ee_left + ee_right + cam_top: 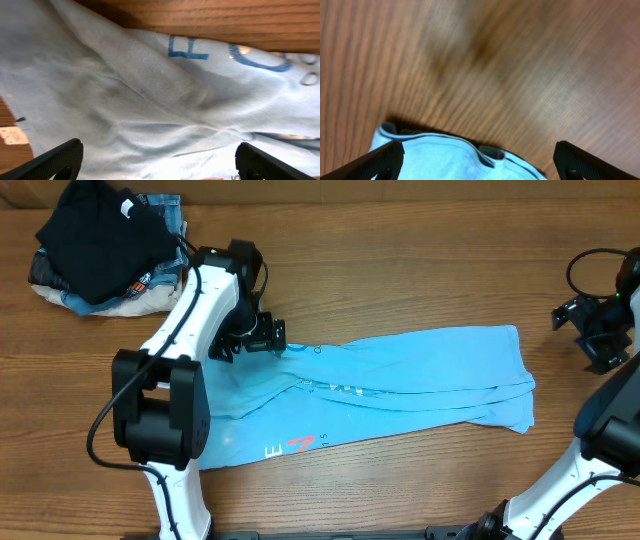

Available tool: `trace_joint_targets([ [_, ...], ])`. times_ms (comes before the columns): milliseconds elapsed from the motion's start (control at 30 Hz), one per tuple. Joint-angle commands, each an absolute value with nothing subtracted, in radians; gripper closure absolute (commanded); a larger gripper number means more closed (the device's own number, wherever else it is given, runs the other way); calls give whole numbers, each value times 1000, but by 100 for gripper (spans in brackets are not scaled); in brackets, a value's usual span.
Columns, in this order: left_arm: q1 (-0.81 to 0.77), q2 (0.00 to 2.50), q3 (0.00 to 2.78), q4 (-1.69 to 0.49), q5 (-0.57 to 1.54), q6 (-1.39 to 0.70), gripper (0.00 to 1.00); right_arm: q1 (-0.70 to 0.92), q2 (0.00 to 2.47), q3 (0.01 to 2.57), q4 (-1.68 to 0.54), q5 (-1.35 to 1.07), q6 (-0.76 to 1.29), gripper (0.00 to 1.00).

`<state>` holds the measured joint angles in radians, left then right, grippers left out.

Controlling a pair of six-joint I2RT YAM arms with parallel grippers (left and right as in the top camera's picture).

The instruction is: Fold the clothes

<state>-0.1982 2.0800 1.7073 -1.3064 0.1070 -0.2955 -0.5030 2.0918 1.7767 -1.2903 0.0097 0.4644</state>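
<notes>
Tabletop is carrying everything, and the light blue T-shirt is lying flat across its middle in the overhead view, running from about 8 o'clock to 3 o'clock as one long narrow band. Its sides are looking turned in over one another, with layered edges showing along the band, so I am judging the lengthwise folding to be done or nearly so. The band is not yet being folded across its length, and it is lying a little slanted and creased, so the crosswise folds and some smoothing are what I am counting as left.

At 10 o'clock a heap of other clothes, black on top of denim and beige, is sitting well apart from the shirt.

Left gripper is hovering over the band's upper edge, toward 10 o'clock of centre; its wrist view is showing the jaws standing wide with only rumpled cloth beneath and nothing pinched. Right gripper is hanging at 3 o'clock, off the shirt's end, jaws likewise spread wide over bare wood, gripping nothing.

Red-orange lettering is facing up near 7 o'clock, and dark blue lettering is showing under the left wrist.
</notes>
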Motion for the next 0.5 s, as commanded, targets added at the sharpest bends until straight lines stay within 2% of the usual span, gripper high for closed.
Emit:
trace_joint_targets([
  [0, -190, 2046, 1731, -1315, 98, -284, 0, -502, 2089, 1800, -1267, -20, 357, 0],
  [167, -190, 2048, 1724, -1347, 105, -285, 0, -502, 2089, 1797, -1288, -35, 325, 0],
  [467, -201, 2048, 1722, -1383, 235, -284, 0, -485, 2089, 1787, -1353, -109, 313, 2],
])
